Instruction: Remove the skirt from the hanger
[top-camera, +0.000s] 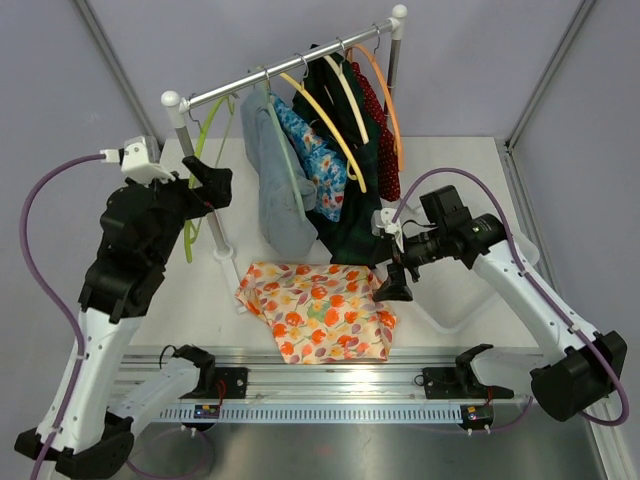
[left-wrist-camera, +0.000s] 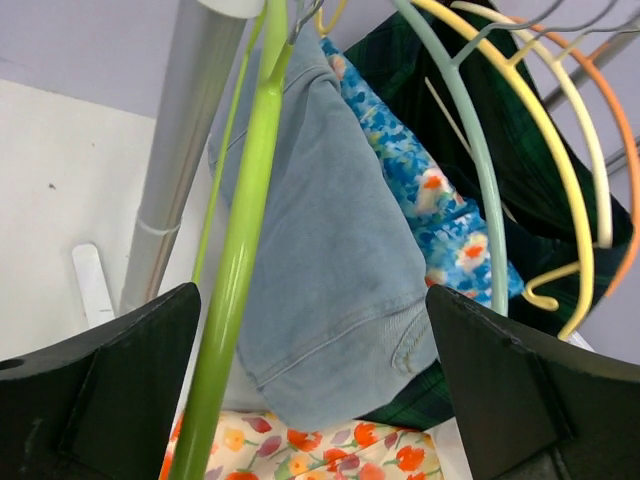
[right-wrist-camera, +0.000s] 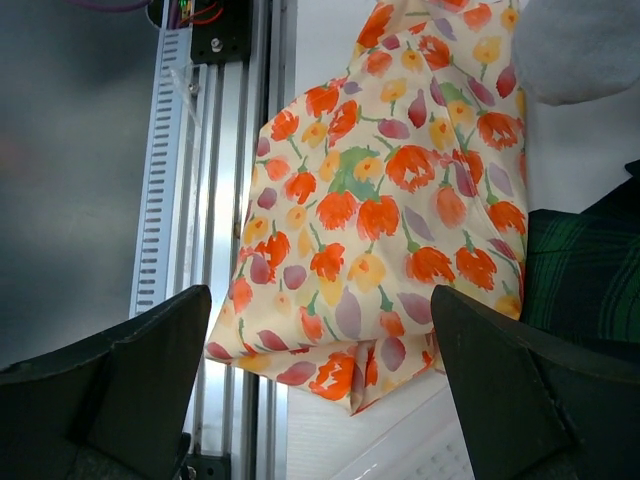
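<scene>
The floral skirt (top-camera: 315, 310), cream with orange tulips, lies flat on the white table off any hanger; it also shows in the right wrist view (right-wrist-camera: 390, 180) and at the bottom of the left wrist view (left-wrist-camera: 300, 450). A bare green hanger (top-camera: 203, 140) hangs at the left end of the rack. My left gripper (top-camera: 215, 185) is open beside it; in the left wrist view (left-wrist-camera: 310, 335) the green hanger (left-wrist-camera: 240, 250) runs between the jaws, close to the left finger. My right gripper (top-camera: 395, 285) is open and empty above the skirt's right edge, as its wrist view (right-wrist-camera: 320, 335) shows.
The rack rail (top-camera: 290, 75) holds a denim garment (top-camera: 280, 190), a blue floral one (top-camera: 318, 160), a dark green plaid one (top-camera: 350, 210) and a red one (top-camera: 385, 130) on hangers. A white tray (top-camera: 455, 305) sits under my right arm. A metal rail (top-camera: 340, 385) lines the near edge.
</scene>
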